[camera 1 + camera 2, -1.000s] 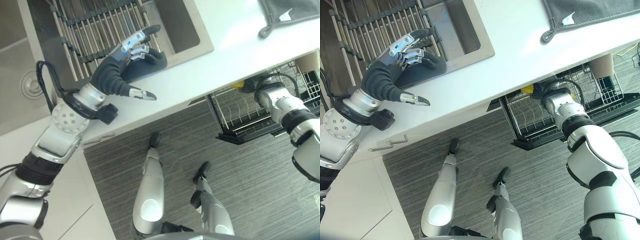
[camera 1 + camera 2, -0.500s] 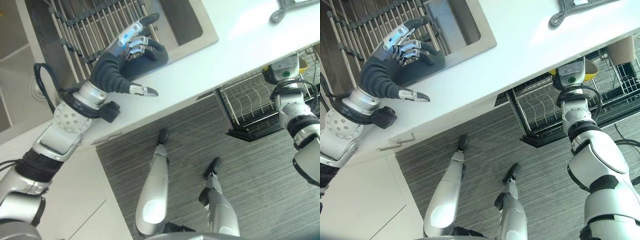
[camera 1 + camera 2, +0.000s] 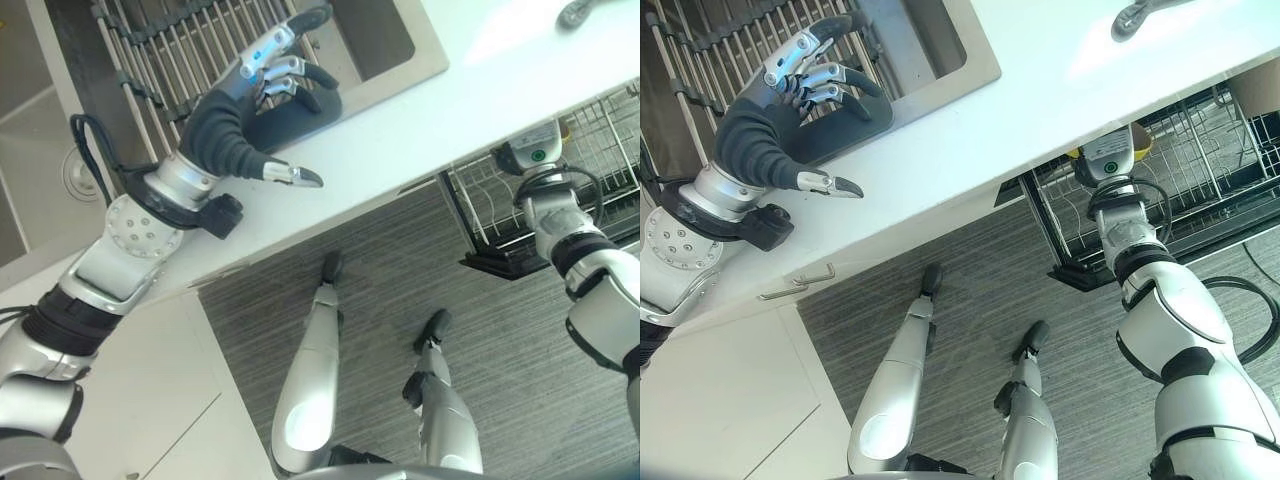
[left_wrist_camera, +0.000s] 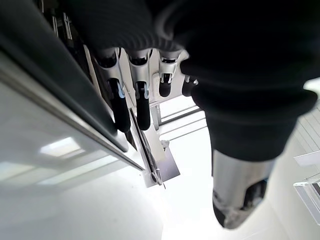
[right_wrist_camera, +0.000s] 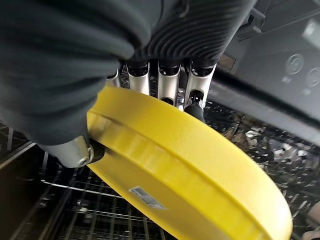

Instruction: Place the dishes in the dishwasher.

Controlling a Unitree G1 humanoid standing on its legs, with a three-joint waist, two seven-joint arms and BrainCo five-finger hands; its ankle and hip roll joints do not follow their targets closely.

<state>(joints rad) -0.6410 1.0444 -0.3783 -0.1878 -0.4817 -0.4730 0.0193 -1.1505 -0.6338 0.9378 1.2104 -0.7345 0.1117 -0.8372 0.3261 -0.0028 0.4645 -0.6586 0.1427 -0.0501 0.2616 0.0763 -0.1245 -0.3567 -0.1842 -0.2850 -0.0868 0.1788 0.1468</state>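
A yellow dish (image 5: 200, 170) is pinched between the thumb and fingers (image 5: 167, 80) of my right hand (image 5: 75, 50). It hangs over the wire rack (image 5: 65, 220) of the open dishwasher. From the head, a sliver of the yellow dish (image 3: 1138, 142) peeks out beside my right wrist, just under the counter edge, above the pulled-out dishwasher rack (image 3: 1200, 190). My left hand (image 3: 225, 130) hovers over the sink's near rim. Its fingers are loosely spread, its thumb sticks out over the counter, and it holds nothing.
A metal drying rack (image 3: 170, 50) lies across the sink (image 3: 385, 40) behind my left hand. The white counter (image 3: 450, 100) overhangs the dishwasher. A grey cloth (image 3: 1150, 12) lies at the counter's far edge. A beige cup (image 3: 1252, 95) stands in the dishwasher rack.
The whole picture has shifted, so the camera moved. My right forearm has swung more upright under the counter edge with the yellow dish. My left hand keeps its pose over the sink.
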